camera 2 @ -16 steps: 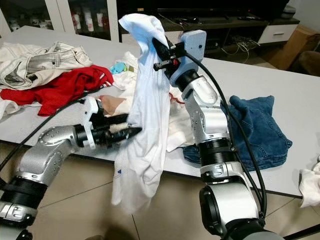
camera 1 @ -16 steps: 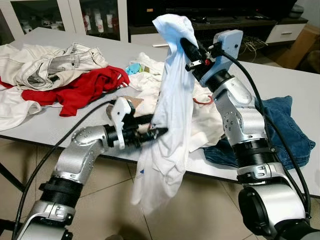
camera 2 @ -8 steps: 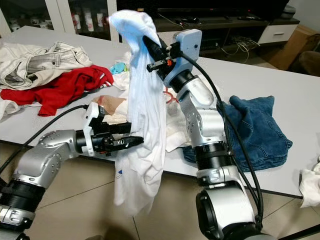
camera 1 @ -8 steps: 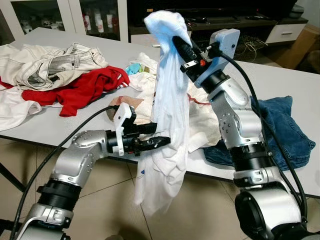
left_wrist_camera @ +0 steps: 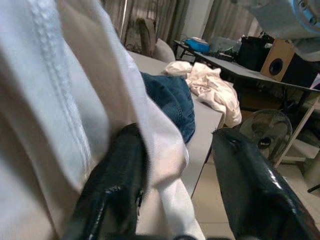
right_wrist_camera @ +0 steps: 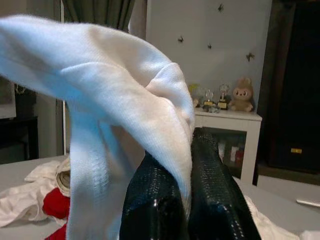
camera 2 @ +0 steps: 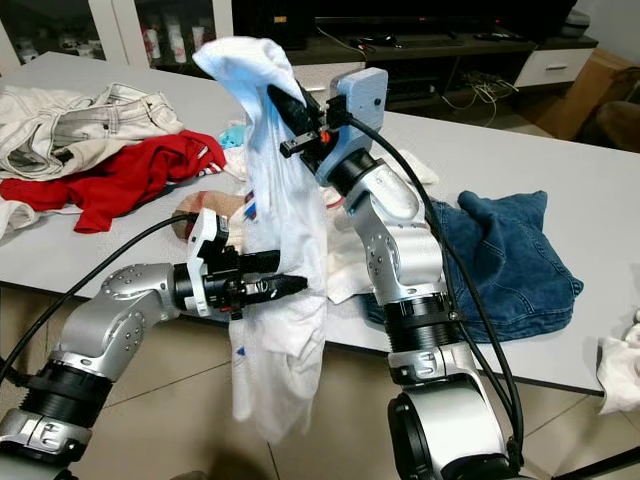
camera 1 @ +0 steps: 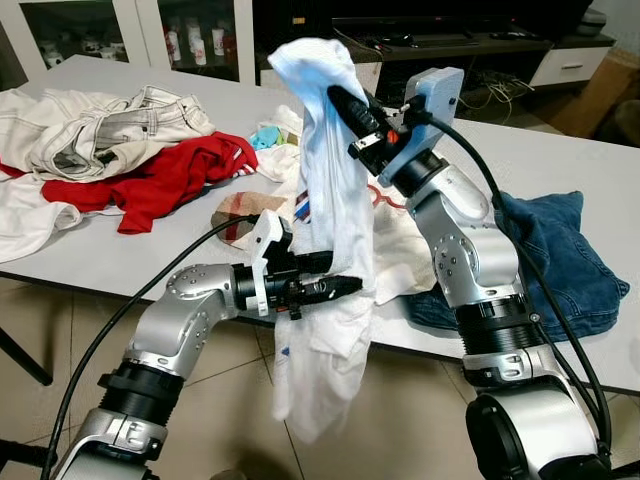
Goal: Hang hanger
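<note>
Since a second ago the right gripper (camera 1: 335, 95) has carried the white shirt (camera 1: 335, 250) leftward, fingers clenched on its top at upper centre. Left gripper (camera 1: 345, 285) (fingers parted, one inside the fabric) has reached further in at mid-frame. Shirt's hem dangles past the worktop (camera 1: 560, 170) edge, over bare floor (camera 1: 400, 420).

Grey table (camera 1: 600, 160) spans scene. Beige tile floor (camera 1: 400, 420) near. Glass-door cabinet (camera 1: 120, 35) far left. Dark TV stand (camera 1: 450, 45) far centre. Cardboard box (camera 1: 605, 85) far right.
</note>
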Controlling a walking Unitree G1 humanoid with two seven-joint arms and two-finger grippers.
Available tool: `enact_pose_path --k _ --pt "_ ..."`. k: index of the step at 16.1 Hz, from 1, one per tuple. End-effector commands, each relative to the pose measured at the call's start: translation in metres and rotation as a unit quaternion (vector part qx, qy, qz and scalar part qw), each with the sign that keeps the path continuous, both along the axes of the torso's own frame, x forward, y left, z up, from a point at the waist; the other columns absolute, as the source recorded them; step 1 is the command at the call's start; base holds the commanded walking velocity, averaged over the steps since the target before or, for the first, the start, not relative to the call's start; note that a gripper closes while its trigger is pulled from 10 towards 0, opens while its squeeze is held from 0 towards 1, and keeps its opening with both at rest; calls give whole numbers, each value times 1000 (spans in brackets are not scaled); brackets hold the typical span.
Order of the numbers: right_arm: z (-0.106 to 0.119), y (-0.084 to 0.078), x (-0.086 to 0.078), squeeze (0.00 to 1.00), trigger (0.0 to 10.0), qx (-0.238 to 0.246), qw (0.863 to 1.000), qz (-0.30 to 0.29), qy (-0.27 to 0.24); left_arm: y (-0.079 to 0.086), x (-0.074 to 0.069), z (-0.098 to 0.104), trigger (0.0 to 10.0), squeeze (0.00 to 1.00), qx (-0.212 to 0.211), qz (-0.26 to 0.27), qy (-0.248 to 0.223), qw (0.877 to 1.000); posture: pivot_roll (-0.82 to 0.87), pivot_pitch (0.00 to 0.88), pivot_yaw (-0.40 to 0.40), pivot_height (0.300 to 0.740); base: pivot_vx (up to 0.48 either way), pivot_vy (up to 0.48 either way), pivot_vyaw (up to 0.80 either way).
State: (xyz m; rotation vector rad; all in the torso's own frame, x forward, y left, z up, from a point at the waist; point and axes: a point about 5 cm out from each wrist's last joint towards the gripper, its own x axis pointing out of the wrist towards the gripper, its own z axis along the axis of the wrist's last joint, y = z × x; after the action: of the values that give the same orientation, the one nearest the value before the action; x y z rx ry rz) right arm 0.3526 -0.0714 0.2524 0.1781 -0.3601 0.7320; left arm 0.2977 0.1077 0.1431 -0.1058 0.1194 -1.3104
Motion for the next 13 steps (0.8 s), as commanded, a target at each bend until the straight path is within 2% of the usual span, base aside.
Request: enact_pose_path --k 1,3,10,13 --pt "1 -3 -1 0 10000 -3 1000 -6 -2 0 2 7 0 0 -8 0 -18 1000 20 0 -68 740 0 0 0" --pt "-2 -7 1 0 10000 -6 1000 -20 13 3 4 10 0 0 -20 17 -34 999 24 0 -68 740 0 0 0" --pt "-2 -14 2 0 10000 -15 999 -32 18 6 15 13 0 0 -35 68 -71 995 16 0 -65 740 0 0 0" --pt "-2 -16 2 0 10000 -16 999 -35 17 7 16 15 0 0 -43 73 -77 993 15 0 -64 740 0 0 0"
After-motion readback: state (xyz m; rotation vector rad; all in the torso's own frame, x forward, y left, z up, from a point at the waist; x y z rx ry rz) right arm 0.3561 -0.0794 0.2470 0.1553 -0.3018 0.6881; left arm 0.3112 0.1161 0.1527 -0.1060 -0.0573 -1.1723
